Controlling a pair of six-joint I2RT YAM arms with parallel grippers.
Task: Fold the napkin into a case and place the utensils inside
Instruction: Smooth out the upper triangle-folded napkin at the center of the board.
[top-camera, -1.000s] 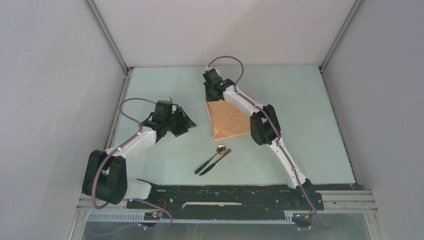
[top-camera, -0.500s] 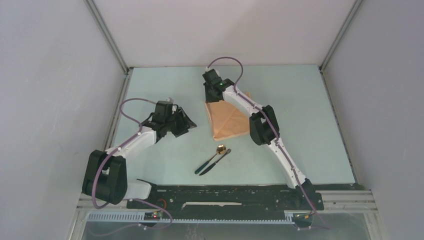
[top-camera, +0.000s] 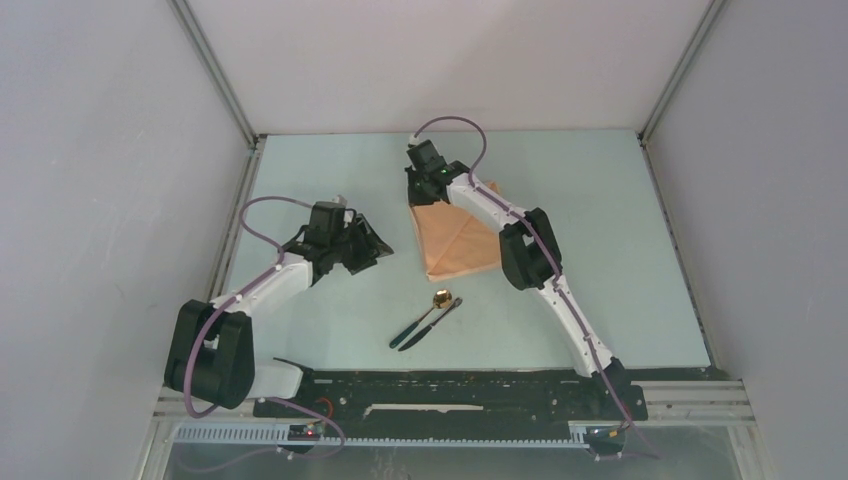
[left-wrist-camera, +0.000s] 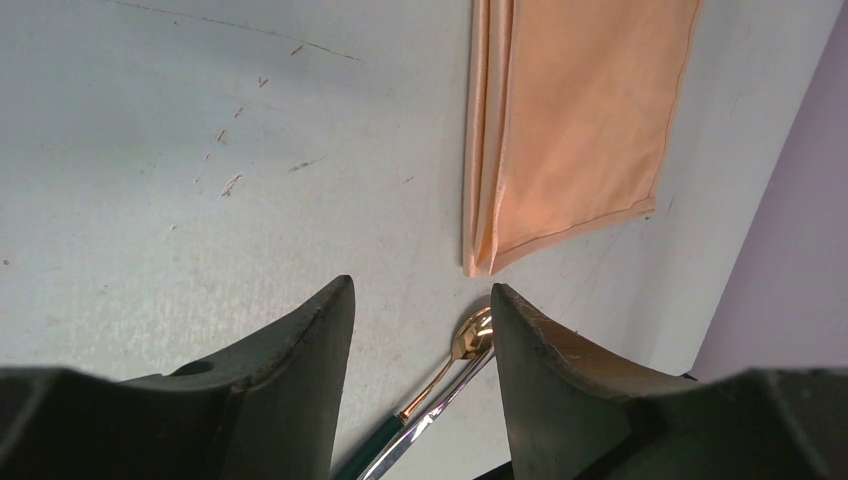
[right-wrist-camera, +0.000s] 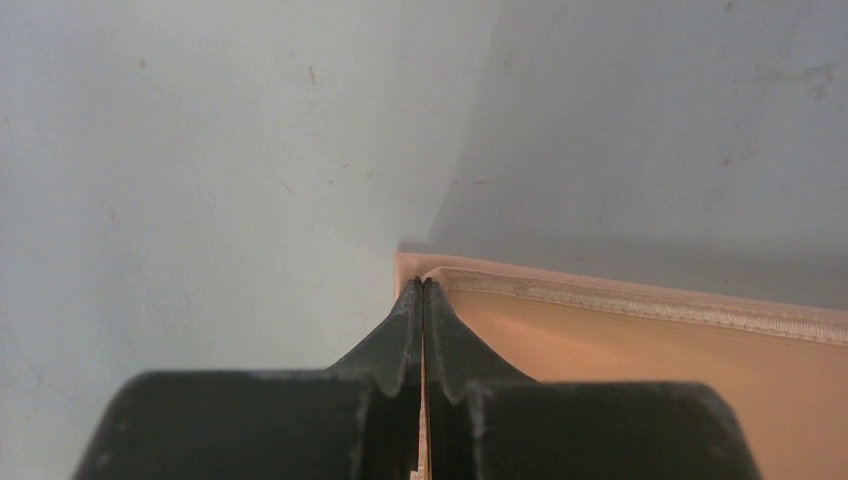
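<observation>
The peach-tan napkin (top-camera: 455, 240) lies partly folded at the table's middle, with a diagonal crease. My right gripper (top-camera: 421, 192) is at its far left corner and is shut on the napkin's edge (right-wrist-camera: 600, 320); a thin strip of cloth shows between the closed jaws. My left gripper (top-camera: 378, 243) is open and empty, to the left of the napkin (left-wrist-camera: 570, 130). The spoon (top-camera: 432, 310) with a gold bowl (left-wrist-camera: 472, 335) and the slim knife (top-camera: 432, 321) lie side by side in front of the napkin, between my left fingers in the left wrist view.
The light table (top-camera: 600, 230) is bounded by grey walls at the left, right and back. A black rail (top-camera: 450, 395) runs along the near edge at the arm bases.
My right gripper has lowered slightly and closed at the napkin's corner. The left arm and the utensils have not moved.
</observation>
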